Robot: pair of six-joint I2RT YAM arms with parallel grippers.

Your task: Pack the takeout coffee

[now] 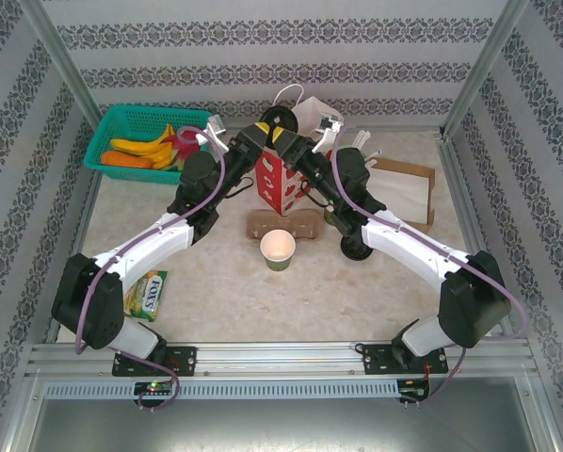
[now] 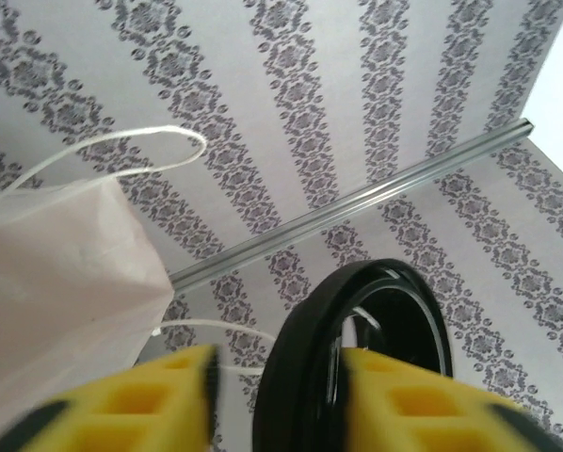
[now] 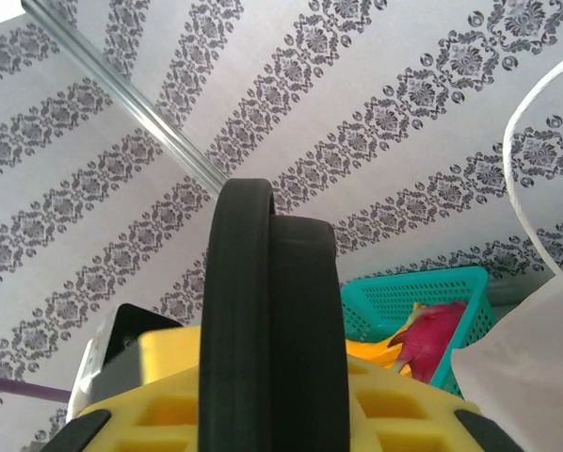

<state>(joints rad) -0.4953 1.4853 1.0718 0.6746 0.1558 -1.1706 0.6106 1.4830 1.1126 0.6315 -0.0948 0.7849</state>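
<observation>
Standing upright on the table (image 1: 216, 273), the green cup (image 1: 278, 250) shows its cream inside and has no lid on it. It sits just on the near side of the cardboard cup carrier (image 1: 283, 226), between the two arms.

The black lid (image 1: 278, 120) is well apart from the cup. It is up in the air farther back, turned on edge above the far side of the red-and-white bag (image 1: 280, 184), where both arms meet.

The right gripper (image 1: 286, 138) is clamped on the lid. From the right wrist, the lid (image 3: 272, 311) runs edge-on through the right gripper (image 3: 272, 400), with a yellow finger (image 3: 168, 400) pressed against each face.

The left gripper (image 1: 265, 130) stands parted and does not grip. From the left wrist, the lid (image 2: 357, 348) sits inside the left gripper (image 2: 277, 400), close against one yellow finger (image 2: 423, 410). A clear gap separates it from the other finger.

A white paper bag (image 1: 310, 111) with a string handle stands just beyond the lid, and it fills the left of the left wrist view (image 2: 56, 282). At far left is a teal basket (image 1: 121, 121) holding bananas (image 1: 140, 146) and a pink dragon fruit (image 1: 181, 143). The basket (image 3: 404, 301) and the dragon fruit (image 3: 423, 339) also show behind the right gripper.

A shallow brown cardboard tray (image 1: 404, 193) lies flat at right. A green snack packet (image 1: 147, 292) lies near the left arm's base.
</observation>
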